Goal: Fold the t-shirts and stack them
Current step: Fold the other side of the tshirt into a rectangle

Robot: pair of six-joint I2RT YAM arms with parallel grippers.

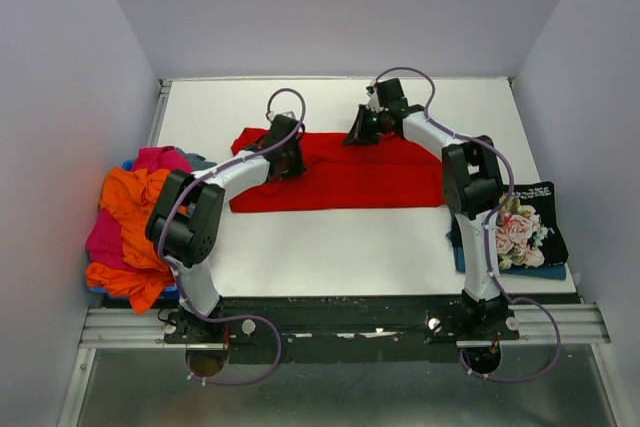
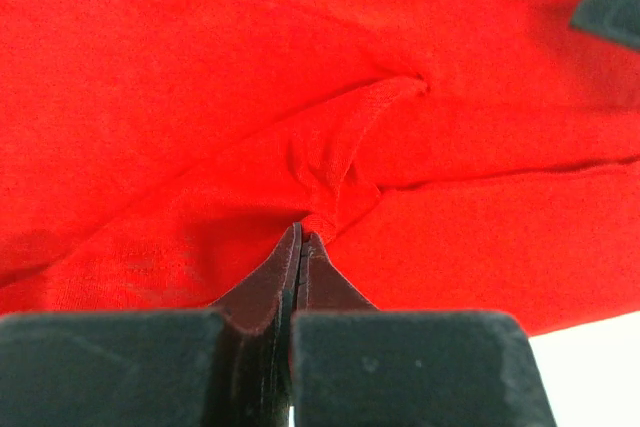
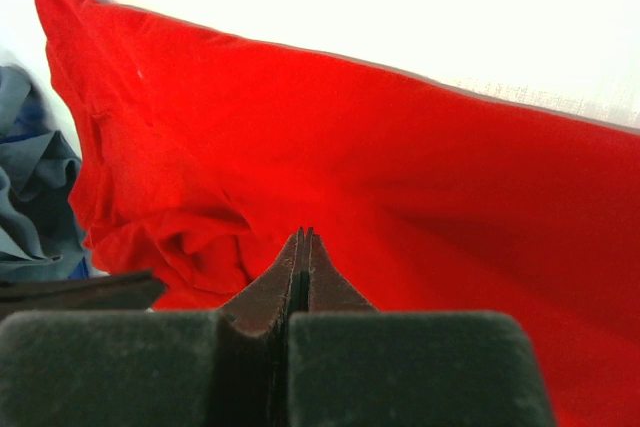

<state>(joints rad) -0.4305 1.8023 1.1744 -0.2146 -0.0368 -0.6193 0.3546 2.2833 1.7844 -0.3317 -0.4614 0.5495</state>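
Red tee (image 1: 340, 179) lies as a long flat band across the tabletop (image 1: 330, 247), mid to far part. Its near edge is straight; the far edge is uneven twd the left end. L hand (image 1: 290, 160) sits at the band's left end, fingers shut w/ a pucker of red cloth nipped at the tips. R hand (image 1: 362, 130) is at the far edge, right of centre, fingers pressed together; can't tell if any cloth is caught.

Loose heap at the left edge: orange tee (image 1: 130, 207) on top, magenta-pink tee (image 1: 103, 237) under it. Right edge: black floral tee (image 1: 525, 227) folded on a blue tee (image 1: 462, 259). White tabletop shows btwn the band and the near edge, plus a strip along the far edge.
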